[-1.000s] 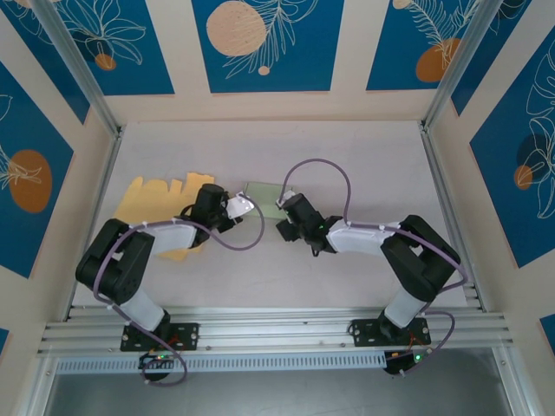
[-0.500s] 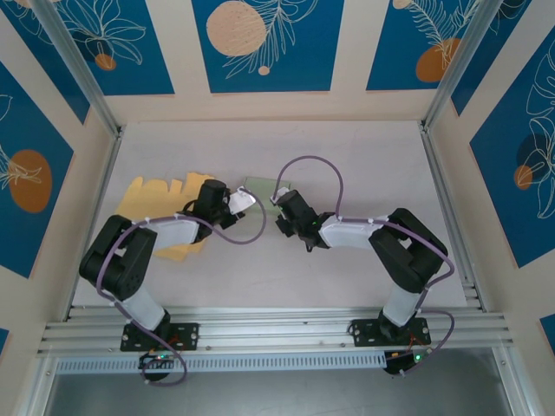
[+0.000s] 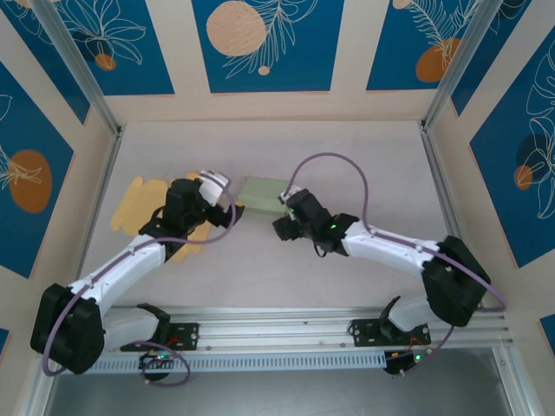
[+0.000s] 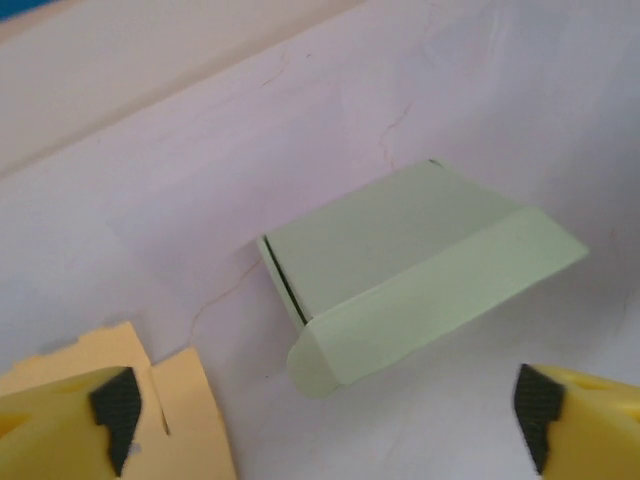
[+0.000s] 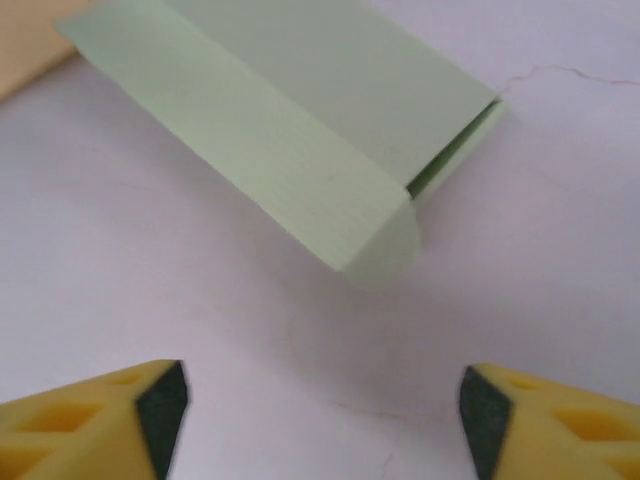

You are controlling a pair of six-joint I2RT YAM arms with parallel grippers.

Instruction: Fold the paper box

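**A:** Start at the left. What lies there?

**B:** A flat orange sheet on the desk, at about 9 o'clock from the left hand. The left arm reaches across its near edge.

**A:** And that hand?

**B:** Its fingers stand wide apart with nothing between them. In the left wrist view the two yellow fingers sit at the bottom corners, with bare desk in the gap.

**A:** Where is the box from there?

**B:** From above, the pale green box lies flat on the desk at about 3 o'clock from the left hand, just beside it. In the wrist view the box is at about 1 o'clock from the gap, clear of both fingers. A long flap with a rounded end is bent along its near side. The sheet's corner lies at about 8 o'clock from the box, and the two are apart.

**A:** Then the right hand?

**B:** The right hand is just below the box's right end, so the box sits at about 11 o'clock from it. The box lies between the two hands.

**A:** Gripping anything?

**B:** No. In the right wrist view its fingers are spread and hold nothing. The box lies at about 12 o'clock from the gap, its rounded flap end nearest, with bare desk between it and the fingers.
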